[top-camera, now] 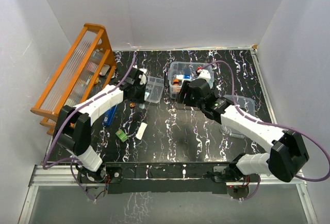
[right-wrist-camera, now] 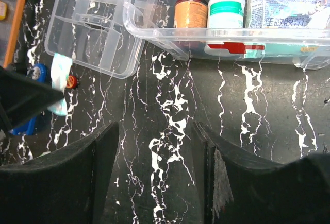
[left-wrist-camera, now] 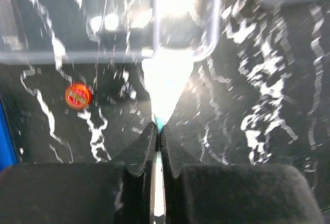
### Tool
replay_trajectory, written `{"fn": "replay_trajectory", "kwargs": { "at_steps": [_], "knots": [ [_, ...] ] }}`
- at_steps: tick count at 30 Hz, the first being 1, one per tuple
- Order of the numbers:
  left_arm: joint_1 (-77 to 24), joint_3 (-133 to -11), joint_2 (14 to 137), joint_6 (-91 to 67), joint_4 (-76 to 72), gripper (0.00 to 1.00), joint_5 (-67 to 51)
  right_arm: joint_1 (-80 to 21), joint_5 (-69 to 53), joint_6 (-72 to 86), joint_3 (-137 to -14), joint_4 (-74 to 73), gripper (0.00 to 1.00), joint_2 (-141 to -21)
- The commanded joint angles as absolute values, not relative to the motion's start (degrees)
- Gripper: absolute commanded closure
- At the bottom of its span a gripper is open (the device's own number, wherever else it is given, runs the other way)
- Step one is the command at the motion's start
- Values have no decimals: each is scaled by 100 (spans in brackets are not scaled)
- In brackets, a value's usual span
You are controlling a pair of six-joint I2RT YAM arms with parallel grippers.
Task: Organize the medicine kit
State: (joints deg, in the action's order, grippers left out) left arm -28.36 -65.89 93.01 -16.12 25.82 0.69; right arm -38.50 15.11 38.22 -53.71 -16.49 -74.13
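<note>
2 arms reach over the black marbled table point(top-camera: 170, 147): the left gripper point(left-wrist-camera: 157, 130) has its jaws clenched on a thin white-and-teal packet point(left-wrist-camera: 167, 80), just beside the clear divided tray point(right-wrist-camera: 129, 54) (a small orange-red disc point(left-wrist-camera: 78, 95) lies near). The right gripper point(right-wrist-camera: 157, 131) hangs with jaws released and empty, just in front of the medicine kit point(right-wrist-camera: 268, 49), which sits open-topped at the table's far middle.

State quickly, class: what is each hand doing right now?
Left hand: closed on a thin white-and-teal packet.
Right hand: open, holding nothing.
</note>
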Motion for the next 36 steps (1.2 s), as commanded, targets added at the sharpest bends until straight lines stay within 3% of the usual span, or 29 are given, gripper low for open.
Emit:
{"fn": "replay_trajectory", "kwargs": {
  "at_steps": [1,12,28,33,36],
  "knots": [
    [-2846,-7336,9452,-1490,2345,99,-175,-3841,1637,3956,-5307,-1582,44,-7001],
    [-2848,-9083,11196,-1472,2676,97,-248,-3839,1860,4121,-5142,-1729,43,-6629],
    [-2841,-9317,11763,-1622,2664,92,-663,-3833,1829,4089,-5176,-1799,43,-6766],
    [-2847,-9473,11947,-1688,2793,86,-714,-3836,1837,4092,-5168,-1804,42,-6771],
    [-2845,-9517,11965,-1753,2835,76,-570,-3840,1832,4111,-5165,-1809,42,-6771]
  ]
}}
